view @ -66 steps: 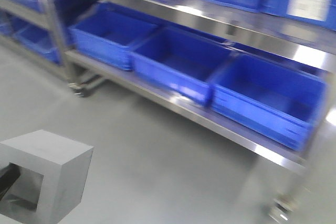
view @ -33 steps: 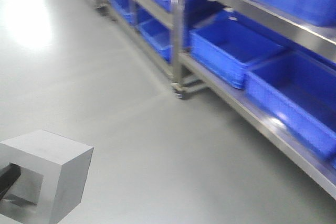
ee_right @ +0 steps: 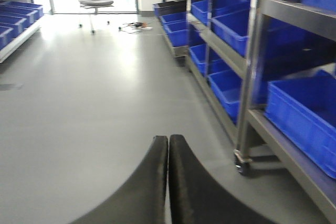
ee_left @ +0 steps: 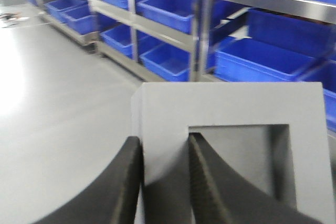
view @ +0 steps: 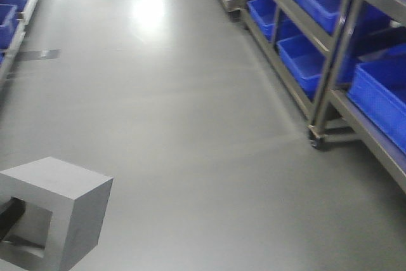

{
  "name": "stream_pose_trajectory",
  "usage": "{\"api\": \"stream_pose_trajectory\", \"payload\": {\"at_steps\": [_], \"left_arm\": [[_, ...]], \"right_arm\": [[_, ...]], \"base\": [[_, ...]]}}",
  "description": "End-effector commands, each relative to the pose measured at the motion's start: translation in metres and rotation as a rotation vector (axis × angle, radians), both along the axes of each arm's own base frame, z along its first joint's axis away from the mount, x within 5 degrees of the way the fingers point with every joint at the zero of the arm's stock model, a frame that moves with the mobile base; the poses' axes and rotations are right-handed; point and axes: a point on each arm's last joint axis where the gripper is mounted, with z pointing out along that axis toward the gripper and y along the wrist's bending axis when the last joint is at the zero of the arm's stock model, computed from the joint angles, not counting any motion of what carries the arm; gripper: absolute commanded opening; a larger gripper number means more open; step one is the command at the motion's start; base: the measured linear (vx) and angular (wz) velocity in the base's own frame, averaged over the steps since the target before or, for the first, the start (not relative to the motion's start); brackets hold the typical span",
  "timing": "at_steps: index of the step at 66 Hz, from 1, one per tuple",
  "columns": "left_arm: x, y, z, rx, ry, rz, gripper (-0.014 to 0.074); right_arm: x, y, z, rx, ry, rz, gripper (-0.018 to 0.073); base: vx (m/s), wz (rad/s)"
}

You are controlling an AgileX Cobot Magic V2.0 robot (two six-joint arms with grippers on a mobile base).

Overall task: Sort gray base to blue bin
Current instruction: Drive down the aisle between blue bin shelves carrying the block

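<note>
Fingers of the left gripper [ee_left: 164,141] clamp one wall of the gray base [ee_left: 231,103], one finger inside its recess, while the right gripper [ee_right: 168,148] is clenched, tips touching.

The gray base [view: 57,211] is a plain matte gray, paler on its top face and darker on its side and inside the recess. The left gripper [ee_left: 164,142] and right gripper [ee_right: 168,140] are both dull black. The blue bins [view: 380,96] are a saturated bright blue against silver-gray steel shelving [view: 335,49], the floor [view: 190,131] is pale gray with a white glare patch, and the office chair [ee_right: 95,2] is gray.
</note>
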Motion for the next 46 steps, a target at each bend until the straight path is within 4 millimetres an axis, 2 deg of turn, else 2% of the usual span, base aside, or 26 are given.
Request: {"api": "stream_pose_trajectory", "payload": {"at_steps": [1,22,46], "left_arm": [[0.0005,-0.0013,0.0198,-0.073,-0.117,-0.009,-0.0006],[0.0005,-0.0013,0.0198,-0.073,-0.117,-0.009,-0.0006],[0.0005,-0.0013,0.0198,-0.073,-0.117,-0.009,-0.0006]], "right_arm": [[0.0002,0.0001,0.0025,-0.011,-0.071,0.000,-0.0009],[0.0002,0.0001,0.0025,-0.011,-0.071,0.000,-0.0009],[0.0002,0.0001,0.0025,-0.011,-0.071,0.000,-0.0009]], "base": [[0.21,0.55],[0.24,0.37],[0.33,0.05]]}}
